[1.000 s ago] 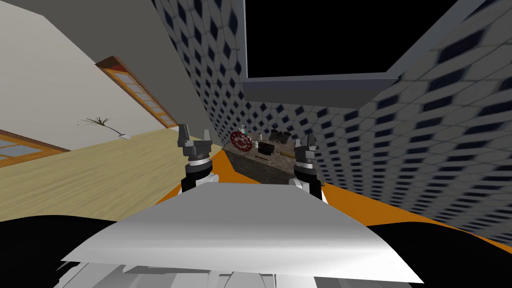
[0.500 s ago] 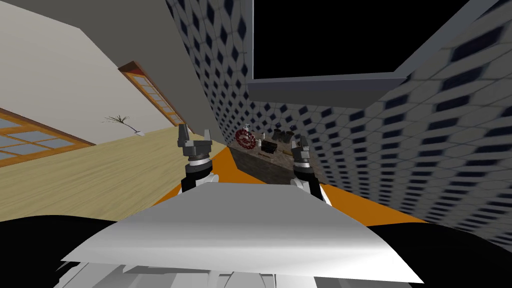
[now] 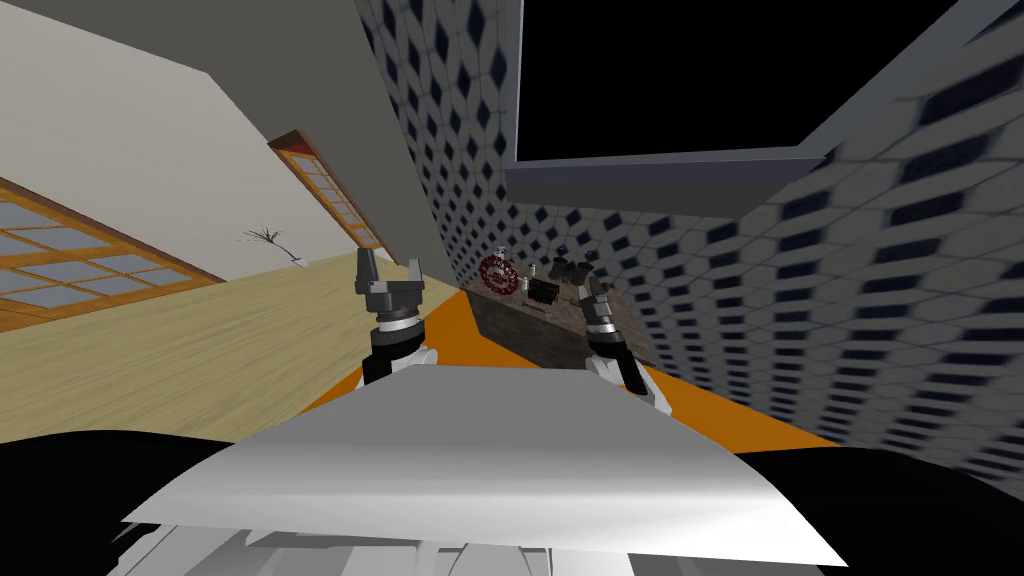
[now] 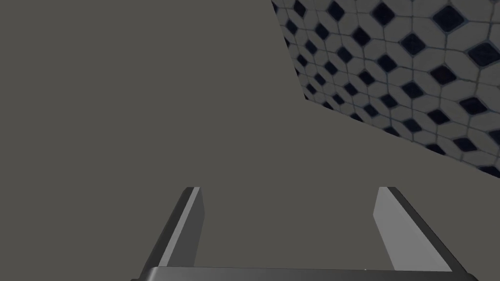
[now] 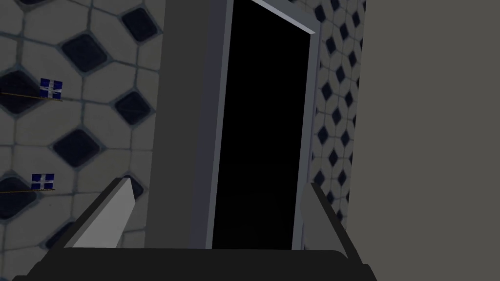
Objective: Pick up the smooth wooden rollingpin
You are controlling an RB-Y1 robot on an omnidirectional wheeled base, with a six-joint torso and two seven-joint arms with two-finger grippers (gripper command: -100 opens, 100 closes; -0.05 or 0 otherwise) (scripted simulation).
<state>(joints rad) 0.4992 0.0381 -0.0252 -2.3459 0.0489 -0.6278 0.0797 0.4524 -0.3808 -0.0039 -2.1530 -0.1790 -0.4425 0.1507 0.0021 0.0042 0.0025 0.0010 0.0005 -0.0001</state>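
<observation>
- Judging by the gap, was only at the getting-close step, well apart from the worktop by the tiled wall.
- Saw small things on it: a red round thing, a dark box, dark cups.
- Could not pick out the rolling pin among them; too small to tell.
- Held the left pincer up, fingers apart, empty.
- Held the right pincer up too, fingers apart, empty.
- Needed next, most likely: roll closer, find the rolling pin, then lower one open pincer over its middle.
</observation>
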